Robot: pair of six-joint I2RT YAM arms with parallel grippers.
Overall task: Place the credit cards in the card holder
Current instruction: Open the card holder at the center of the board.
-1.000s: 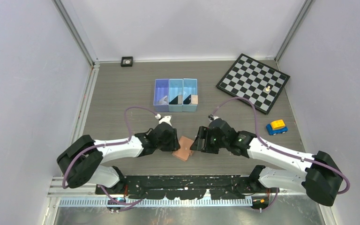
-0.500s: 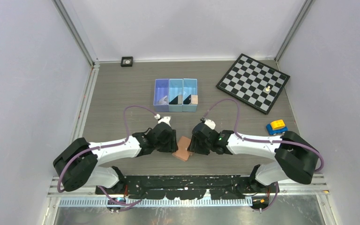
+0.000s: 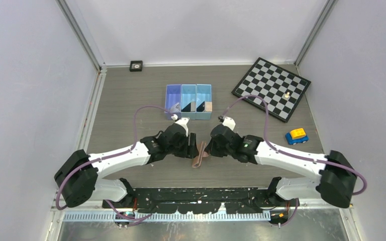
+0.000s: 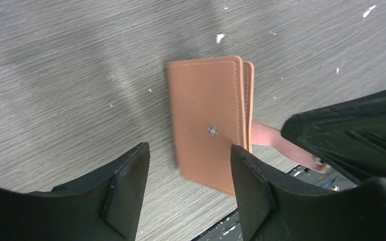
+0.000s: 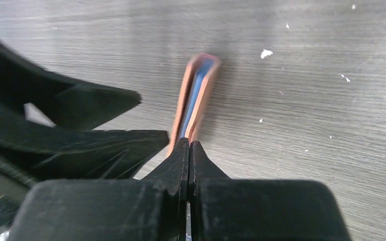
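Right claw [image 5: 188, 145] is pinched shut on just the snap tab [image 4: 269, 136] of the card holder [image 4: 206, 115], which is up on edge at the desk's [image 3: 130, 100] near middle, left claw [image 4: 188, 150] gaping beside it, so I reckon that skinny tab slips and it flops flat.

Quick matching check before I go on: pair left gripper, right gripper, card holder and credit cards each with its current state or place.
Things:
1. left gripper
2. right gripper
3. card holder
4. credit cards

States or places:
A. in the blue bin
B. shut on the card holder
C. open, holding nothing
D. tipped up on edge between the two grippers

Pairs: 1-C, 2-B, 3-D, 4-A
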